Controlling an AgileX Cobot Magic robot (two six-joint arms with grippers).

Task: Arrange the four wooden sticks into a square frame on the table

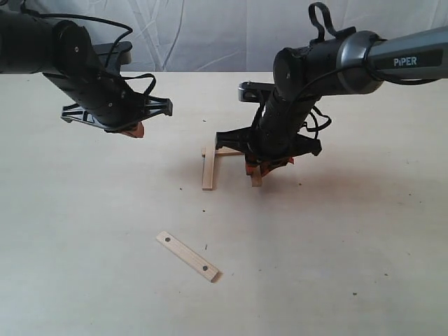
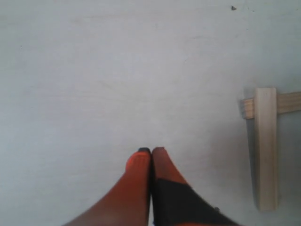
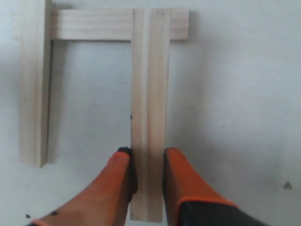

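Right pincer (image 3: 148,157) of mine is gripping the third wooden stick (image 3: 150,94) near its free end, jaws half parted around its width. The stick's other end is lying over the cross stick (image 3: 94,24), a little short of that stick's tip. The side stick (image 3: 34,80) is overlapping the opposite corner, so three sides are forming an open U on the bench (image 1: 336,245). The holed fourth stick (image 1: 187,255) is lying well apart, waiting to close the square. Left pincer (image 2: 151,151) is hanging shut and empty.
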